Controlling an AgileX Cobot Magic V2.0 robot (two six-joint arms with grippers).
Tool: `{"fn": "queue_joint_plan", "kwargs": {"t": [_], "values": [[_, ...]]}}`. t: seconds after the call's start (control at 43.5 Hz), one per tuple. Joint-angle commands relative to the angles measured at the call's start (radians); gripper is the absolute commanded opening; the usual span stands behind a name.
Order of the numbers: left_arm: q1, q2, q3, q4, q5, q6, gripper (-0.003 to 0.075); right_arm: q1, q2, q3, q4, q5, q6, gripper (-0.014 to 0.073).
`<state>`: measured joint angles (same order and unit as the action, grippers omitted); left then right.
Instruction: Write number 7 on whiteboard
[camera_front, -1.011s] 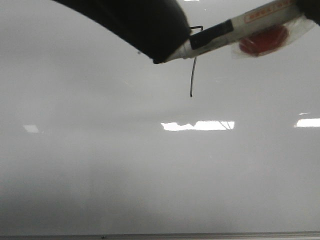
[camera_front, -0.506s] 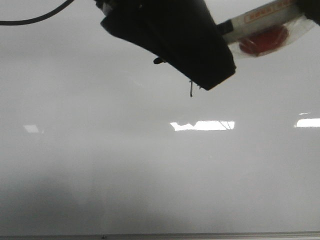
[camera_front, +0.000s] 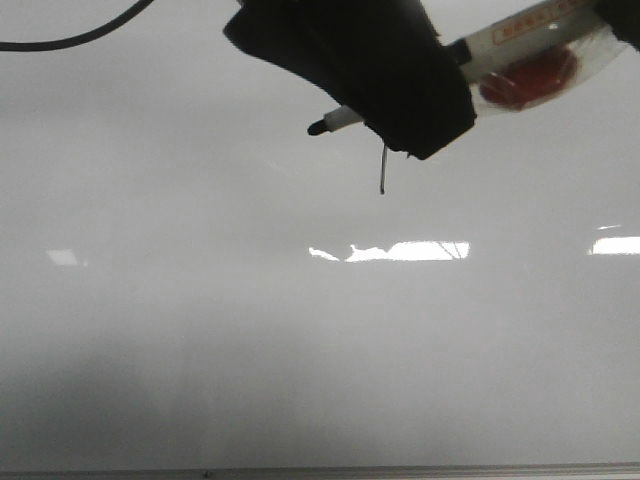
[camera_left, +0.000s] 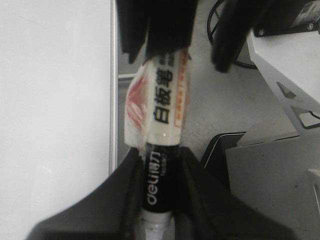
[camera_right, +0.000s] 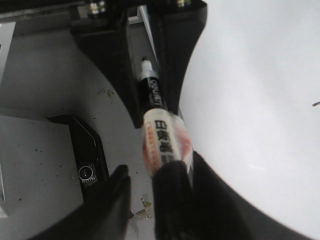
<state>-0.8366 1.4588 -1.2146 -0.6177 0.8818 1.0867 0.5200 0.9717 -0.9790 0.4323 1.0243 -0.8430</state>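
Front view — marker (camera_front: 335, 122) off whiteboard (camera_front: 200, 330).

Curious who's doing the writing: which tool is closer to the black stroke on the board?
Left. The left tool sits right above the number 7, hiding its top; the right tool grips the marker far off to the right.

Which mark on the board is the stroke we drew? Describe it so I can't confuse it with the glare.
On the whiteboard, look upper centre, just below the dark gripper. A thin black line, the number 7, hangs there; the glare patches are bright white.
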Motion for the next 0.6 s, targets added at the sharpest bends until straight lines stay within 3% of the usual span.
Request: {"fn": "queue_joint_plan", "kwargs": {"t": [0.0, 0.069, 0.23, 0.322, 0.437, 0.575], "values": [[0.019, -0.035, -0.043, -0.021, -0.040, -0.087, 0.0005, -0.018, -0.024, -0.028, -0.009, -0.039, 0.035, 0.0521], [0.044, -0.052, -0.062, 0.067, -0.030, -0.210, 0.0005, -0.051, -0.057, -0.037, -0.087, -0.037, 0.114, 0.0566], [0.143, -0.125, -0.115, 0.387, 0.047, -0.615, 0.0004, -0.147, -0.143, -0.048, -0.296, -0.014, 0.396, 0.0561], [0.228, -0.180, -0.131, 0.535, 0.096, -0.809, 0.0004, -0.184, -0.181, -0.048, -0.352, 0.005, 0.530, 0.0561], [0.340, -0.246, -0.126, 0.607, 0.134, -0.937, 0.0004, -0.225, -0.209, -0.048, -0.369, 0.004, 0.709, 0.0561], [0.450, -0.320, -0.068, 0.605, 0.176, -0.957, 0.0004, -0.229, -0.216, -0.048, -0.369, -0.001, 0.790, 0.0561]]}}
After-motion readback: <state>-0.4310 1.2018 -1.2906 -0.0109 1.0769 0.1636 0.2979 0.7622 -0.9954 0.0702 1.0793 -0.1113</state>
